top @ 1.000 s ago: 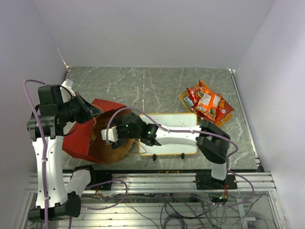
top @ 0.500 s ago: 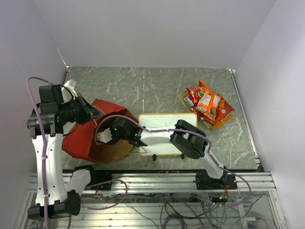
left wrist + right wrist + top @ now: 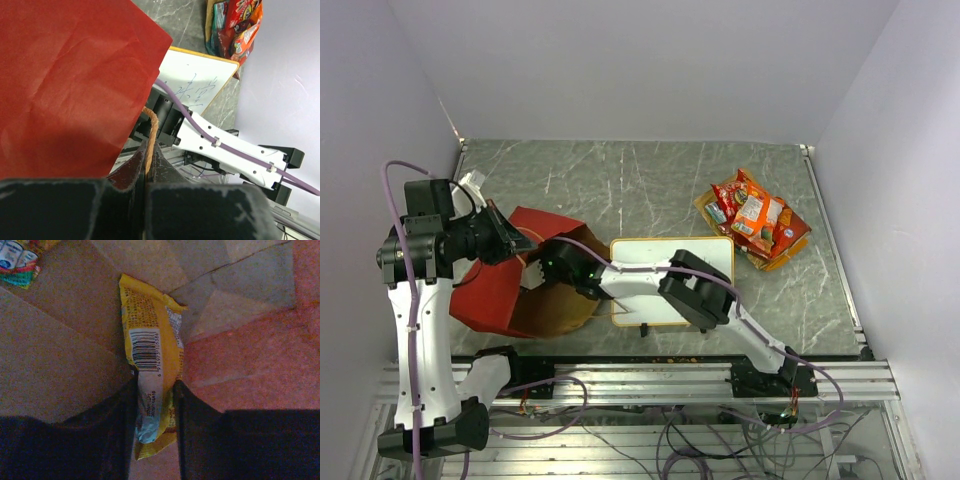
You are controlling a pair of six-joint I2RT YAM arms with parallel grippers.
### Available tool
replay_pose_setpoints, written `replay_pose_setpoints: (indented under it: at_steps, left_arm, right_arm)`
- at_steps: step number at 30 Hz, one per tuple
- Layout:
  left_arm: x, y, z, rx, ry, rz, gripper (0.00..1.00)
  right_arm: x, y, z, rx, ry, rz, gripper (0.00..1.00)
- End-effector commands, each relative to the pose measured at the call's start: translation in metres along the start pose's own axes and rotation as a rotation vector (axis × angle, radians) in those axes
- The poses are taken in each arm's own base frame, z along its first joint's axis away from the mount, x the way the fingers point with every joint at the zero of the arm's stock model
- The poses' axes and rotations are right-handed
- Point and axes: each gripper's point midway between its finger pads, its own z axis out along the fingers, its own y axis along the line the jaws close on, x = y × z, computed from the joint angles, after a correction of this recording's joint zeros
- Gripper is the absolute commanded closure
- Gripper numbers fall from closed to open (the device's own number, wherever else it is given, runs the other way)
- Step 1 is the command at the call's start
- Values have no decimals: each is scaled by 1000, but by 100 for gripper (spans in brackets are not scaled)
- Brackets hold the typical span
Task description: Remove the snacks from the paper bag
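The right claw (image 3: 156, 390) is closing on one yellow packet (image 3: 152, 345), barcode up, digits unreadable, inside the paper bag (image 3: 60, 350). A second packet (image 3: 15, 260) lies ahead-left of it. The left claw (image 3: 149, 165) is clamped on the bag's handle (image 3: 152, 131).

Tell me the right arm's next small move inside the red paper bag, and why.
Probably squeeze the right gripper firmly onto the yellow foil packet before lifting. Its fingers flank the packet's lower end inside the red paper bag, but a firm pinch isn't evident. The left gripper, shut on the bag's twisted handle, holds the bag.
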Motion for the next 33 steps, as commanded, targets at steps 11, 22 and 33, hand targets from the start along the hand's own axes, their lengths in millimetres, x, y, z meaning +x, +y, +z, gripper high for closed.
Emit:
replay_pose_setpoints:
  at_steps: [11,22,33]
  left_arm:
    - [-8,-1,-1,-32,28,18,93]
    - [-16,2,3,-34,-71,-69,93]
    - [-6,26,-16,-150,-241,-132,93]
  right_arm:
    - [-35,-5,-57,-170,-161,161,97]
    - [-39,-31,-121,-125,-177,274,100]
    - [-50,-88,-219,-34,-280,449,100]
